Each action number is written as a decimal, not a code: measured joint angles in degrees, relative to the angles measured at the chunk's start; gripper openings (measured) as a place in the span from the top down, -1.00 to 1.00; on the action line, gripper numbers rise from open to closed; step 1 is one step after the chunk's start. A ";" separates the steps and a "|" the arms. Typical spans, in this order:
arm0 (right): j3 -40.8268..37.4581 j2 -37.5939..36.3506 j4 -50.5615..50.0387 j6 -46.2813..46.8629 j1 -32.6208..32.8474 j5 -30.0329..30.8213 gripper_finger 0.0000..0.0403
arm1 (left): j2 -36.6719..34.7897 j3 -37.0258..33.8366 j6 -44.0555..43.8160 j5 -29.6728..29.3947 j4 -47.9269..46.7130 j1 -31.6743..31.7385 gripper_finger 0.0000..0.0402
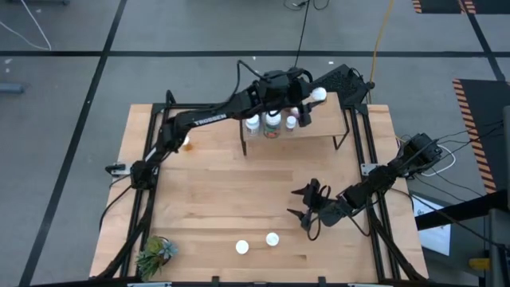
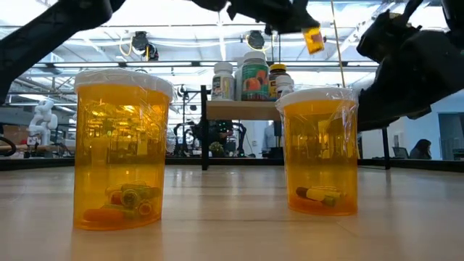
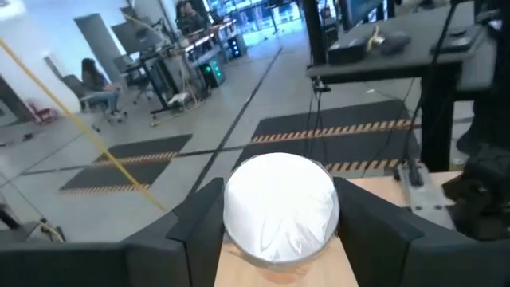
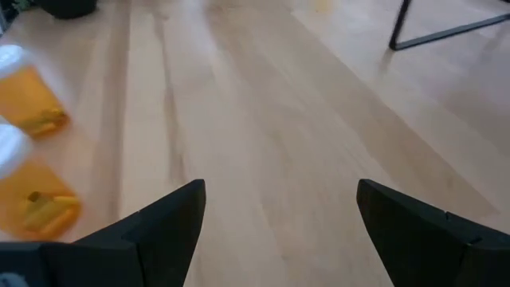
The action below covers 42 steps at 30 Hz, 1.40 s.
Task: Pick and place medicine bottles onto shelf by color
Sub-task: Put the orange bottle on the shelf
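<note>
- The left gripper (image 1: pixel 313 102) is above the right part of the small light-wood shelf on thin black legs (image 1: pixel 319 130), at the far side of the table. Its two dark fingers (image 3: pixel 199 227) hold a white-capped orange pill bottle (image 3: pixel 280 207); in the left wrist view the white cap sits just between the fingers, touching both.
- On the shelf I count at least four standing bottles, close together, among them a white bottle with white cap (image 1: pixel 253 123), a bigger bottle with a green label (image 1: pixel 272 122), and a small dark bottle with yellow cap (image 1: pixel 292 122). In the low view they stand upright.
- Near the front edge of the big wooden table (image 1: pixel 223 183) two more orange translucent pill bottles with white caps stand upright and a little apart: the left one (image 1: pixel 242 247) and the right one (image 1: pixel 272 238). The low view shows pills at the bottom of each.
- A small green leafy plant (image 1: pixel 155 253) is at the front left corner.
- The right gripper (image 1: pixel 307 203) hangs low over the bare wood, right of the two front bottles and well apart from them. Its fingers (image 4: pixel 159 223) are spread wide and hold nothing.
</note>
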 joint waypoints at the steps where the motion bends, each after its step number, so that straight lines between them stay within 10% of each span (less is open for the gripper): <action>1: -0.49 0.01 0.02 0.46 -0.02 0.70 -0.59 | 0.55 0.00 -0.07 -0.09 -0.10 0.04 -0.06; 11: -8.56 0.02 5.98 6.92 -0.42 5.91 -0.59 | 4.29 -0.06 2.06 -1.80 -1.54 1.34 -0.08; 42: -14.06 -6.03 23.99 -16.75 -2.75 10.98 -0.59 | 4.00 -0.11 8.98 -2.64 -7.33 -1.28 -0.09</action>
